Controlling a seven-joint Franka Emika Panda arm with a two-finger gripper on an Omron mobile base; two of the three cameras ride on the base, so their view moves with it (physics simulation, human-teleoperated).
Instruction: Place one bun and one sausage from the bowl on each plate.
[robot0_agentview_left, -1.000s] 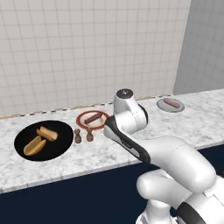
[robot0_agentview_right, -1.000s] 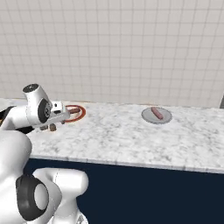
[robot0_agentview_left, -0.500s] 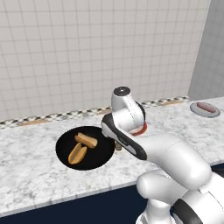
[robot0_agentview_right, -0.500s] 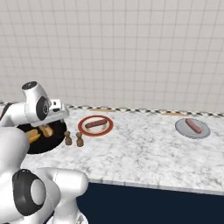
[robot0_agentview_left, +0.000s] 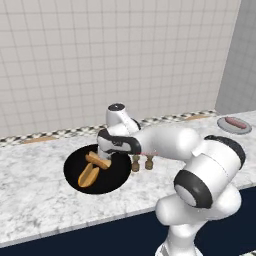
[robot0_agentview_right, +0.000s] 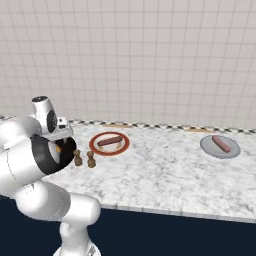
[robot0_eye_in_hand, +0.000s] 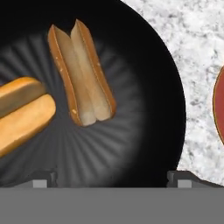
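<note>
1. Your pincer (robot0_eye_in_hand: 112, 178) is wide open, holding nothing, hovering over the bowl (robot0_eye_in_hand: 157, 65).
2. The split bun (robot0_eye_in_hand: 82, 73) sits just ahead; move ahead and left over it, then drop down and pinch across its narrow sides.

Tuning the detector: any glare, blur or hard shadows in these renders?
Hand view: sharp, radial sheen on the black bowl, split bun crisp. Left base view: flat lighting, no visible shadow under the bowl. Right base view: even light, no glare on the grey plate.
</note>
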